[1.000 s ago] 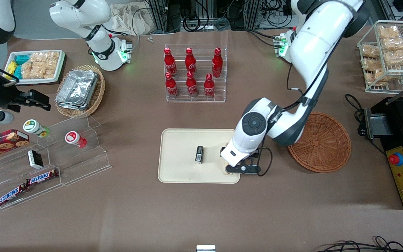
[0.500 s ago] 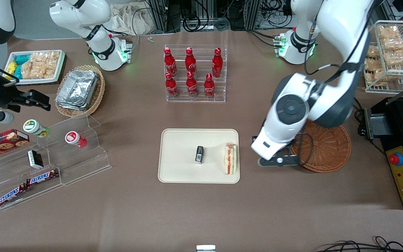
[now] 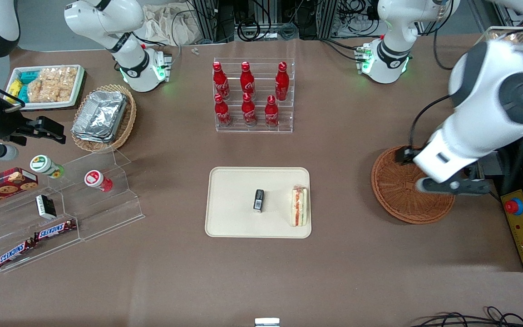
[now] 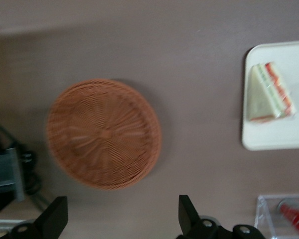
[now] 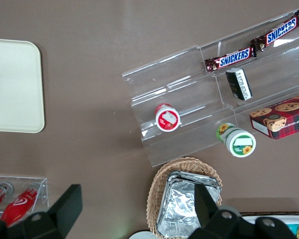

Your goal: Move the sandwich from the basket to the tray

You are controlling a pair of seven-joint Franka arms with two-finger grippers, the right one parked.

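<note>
Hidden/cut off: left arm's wrist covers part of the basket (image 3: 402, 195) rim on the working arm's end in front view; wrist view cuts the tray (image 4: 284, 139) off at the frame edge and blurs the wicker weave. Gripper (image 3: 453, 186) hangs above the basket's edge, jaws apart w/ nothing between them; the wrist view shows both fingers (image 4: 188, 215) spread wide over bare bench (image 3: 261, 281).

Counts: 1 sandwich (image 3: 299, 206), lying on the tray near the short rim closest to the basket, filling edge w/ red & green showing. 1 small dark box (image 3: 259, 200) mid-tray, apart from the sandwich. 1 reddish basket, nothing in it. 6 red bottles (image 3: 248, 93) in a clear rack, farther from the front camera than the tray. 2 Snickers bars (image 3: 34, 240) on the clear stepped stand toward the parked arm's end, plus 2 lidded cups (image 3: 96, 179) there.

Vs 0.5 s ago: gripper has moved away from beside the tray, across to the basket's edge nearest the working arm's end, arm lifted higher. Sandwich, dark box & tray unchanged. Vs 1.0 s ago: gripper was down on the tray where the sandwich now lies.
</note>
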